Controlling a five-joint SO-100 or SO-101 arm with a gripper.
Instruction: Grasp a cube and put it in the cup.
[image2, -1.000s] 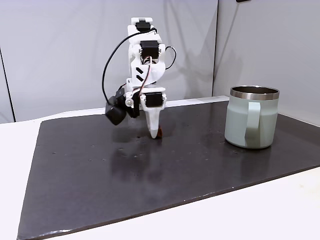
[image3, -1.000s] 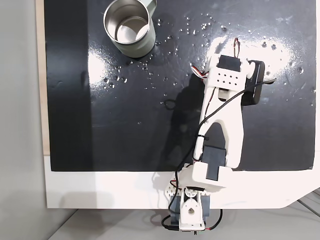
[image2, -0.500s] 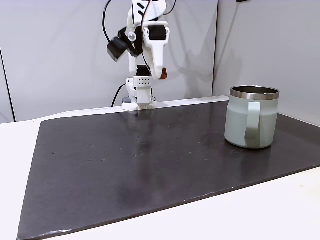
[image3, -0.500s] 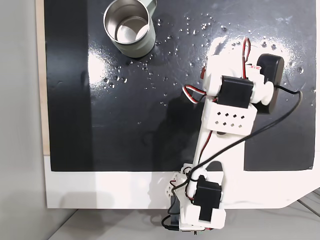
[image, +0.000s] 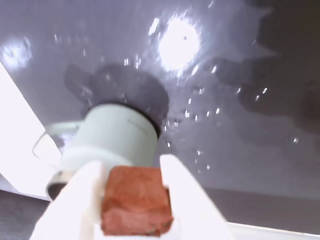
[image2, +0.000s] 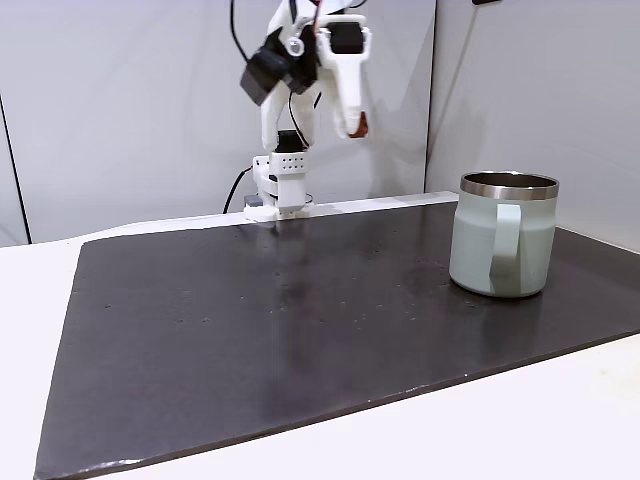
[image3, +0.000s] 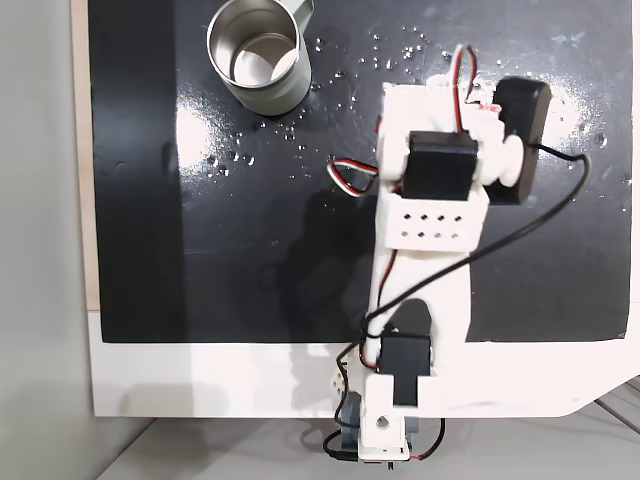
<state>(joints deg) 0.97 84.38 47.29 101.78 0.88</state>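
Above a glossy black mat, the white two-finger gripper is clamped on a small, light, rigid reddish-brown cube by opposite flat faces, well apart from the mint-green steel-rimmed mug.

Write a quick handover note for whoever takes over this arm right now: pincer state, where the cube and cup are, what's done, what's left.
Pincer: shut on the cube, raised high above the dark mat.
Cup: upright on the mat, apart from the arm; in the top-down fixed view it stands near the mat's upper left and looks empty.
Done: cube grasped and lifted.
Left: carry it over the cup's opening, release it inside.
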